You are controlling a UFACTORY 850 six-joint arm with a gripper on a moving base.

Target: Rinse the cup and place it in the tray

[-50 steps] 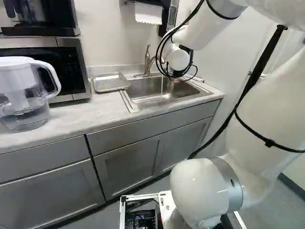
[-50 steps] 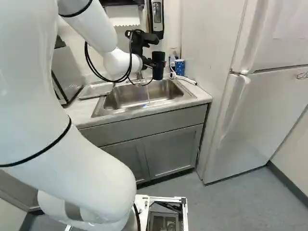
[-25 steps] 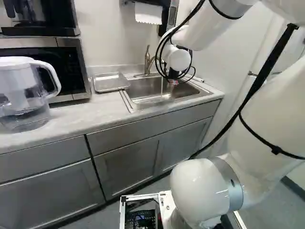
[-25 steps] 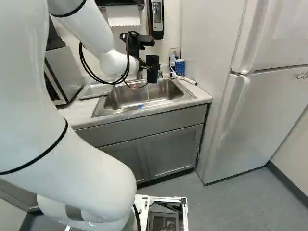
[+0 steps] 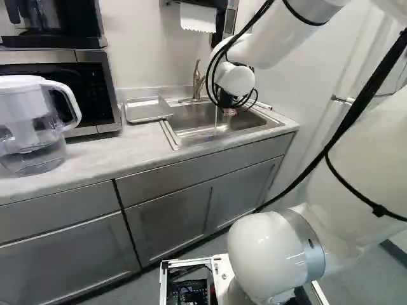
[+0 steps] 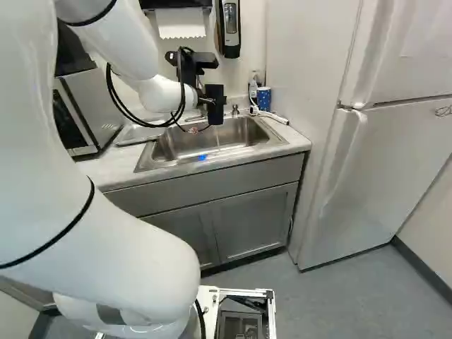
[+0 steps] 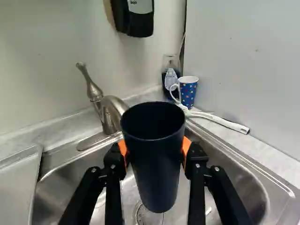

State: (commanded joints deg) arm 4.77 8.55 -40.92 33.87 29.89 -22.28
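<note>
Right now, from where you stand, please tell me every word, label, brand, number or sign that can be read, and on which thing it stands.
Soap dispenser: a short brand mark on its pale panel; I leave brand names unquoted.
Bottle behind the sink: lines on its white label, too small and blurred to read.
Blue patterned cup: coloured spots, no words that I can make out.
Dark cup: no print on the side shown.
</note>
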